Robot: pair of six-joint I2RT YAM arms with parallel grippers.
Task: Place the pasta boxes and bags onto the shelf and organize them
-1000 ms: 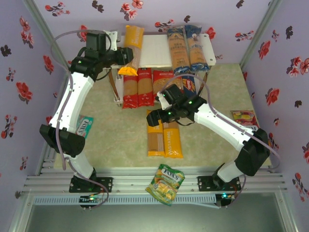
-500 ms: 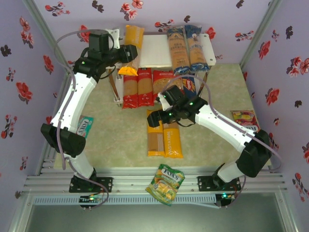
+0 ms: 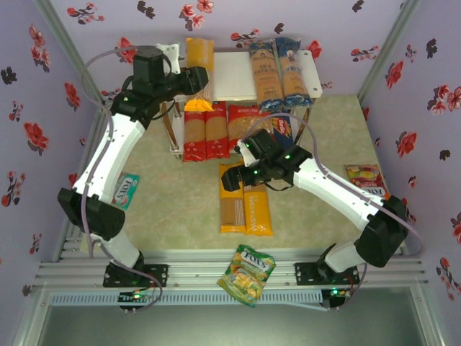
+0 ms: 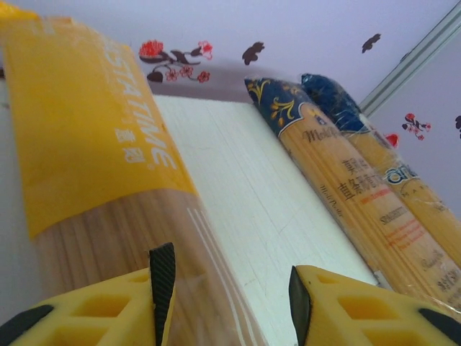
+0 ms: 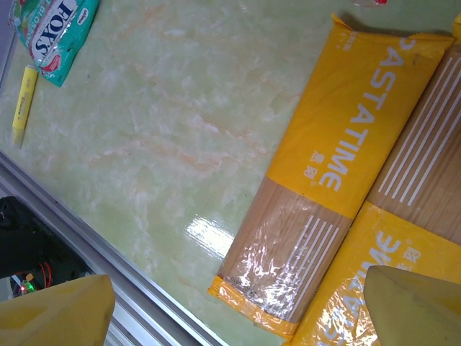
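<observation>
The shelf (image 3: 234, 72) stands at the back of the table, its white top board (image 4: 238, 180) bare in the middle. A yellow spaghetti bag (image 3: 199, 52) (image 4: 94, 137) lies along the board's left side, its near end sticking out over the front edge. My left gripper (image 3: 200, 81) (image 4: 229, 270) straddles that bag, open: the left pad is at the bag and the right pad stands clear. Two dark-blue bags (image 3: 279, 72) (image 4: 360, 187) lie on the right. Red bags (image 3: 205, 130) and a dark-blue box (image 3: 282, 128) fill the lower tier. My right gripper (image 3: 230, 176) (image 5: 238, 310) hovers open over two yellow bags (image 3: 245, 207) (image 5: 324, 180) on the table.
A green-yellow snack bag (image 3: 247, 274) lies on the front rail. A teal FOXS bag (image 3: 126, 189) (image 5: 54, 29) sits by the left arm, with a yellow marker (image 5: 25, 101) beside it. A small red-yellow bag (image 3: 364, 175) lies at the right. Floral walls close three sides.
The left gripper has shifted a little right and further over the top board with the yellow bag, and its jaws have widened slightly. The right arm has hardly moved.
</observation>
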